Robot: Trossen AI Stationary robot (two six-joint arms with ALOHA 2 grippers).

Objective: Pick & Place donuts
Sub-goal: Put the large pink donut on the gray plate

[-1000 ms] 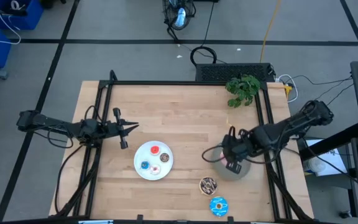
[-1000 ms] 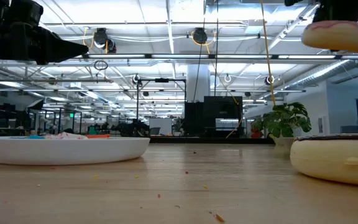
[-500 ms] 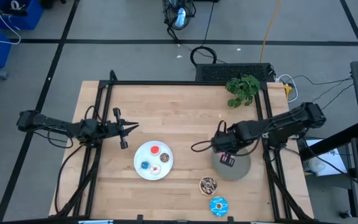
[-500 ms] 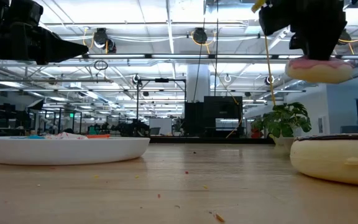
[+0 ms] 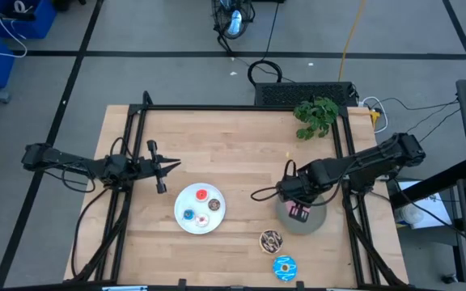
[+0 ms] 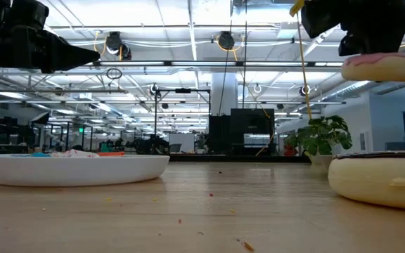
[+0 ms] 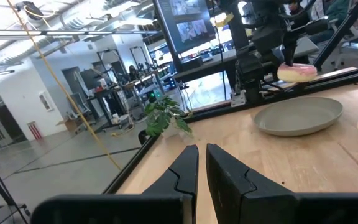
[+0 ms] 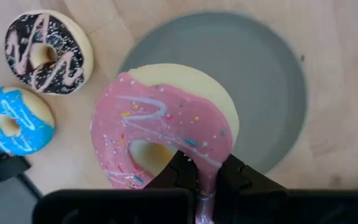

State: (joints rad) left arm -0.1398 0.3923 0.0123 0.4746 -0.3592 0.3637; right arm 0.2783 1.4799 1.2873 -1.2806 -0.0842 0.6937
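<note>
Pink donut (image 8: 166, 130) lower over grey plate (image 8: 260, 87)

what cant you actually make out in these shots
- High view: the pink-iced donut is hidden under the right gripper.
- Low view: the grey round plate cannot be made out; the cream donut edge is cut off at right.
- High view: the tiny donuts on the white round plate are too small to detail.

Since half a second ago, the right hand (image 5: 298, 212) has lowered its pink donut (image 8: 163, 127) a little, over the grey plate (image 5: 312, 218) beneath it.
</note>
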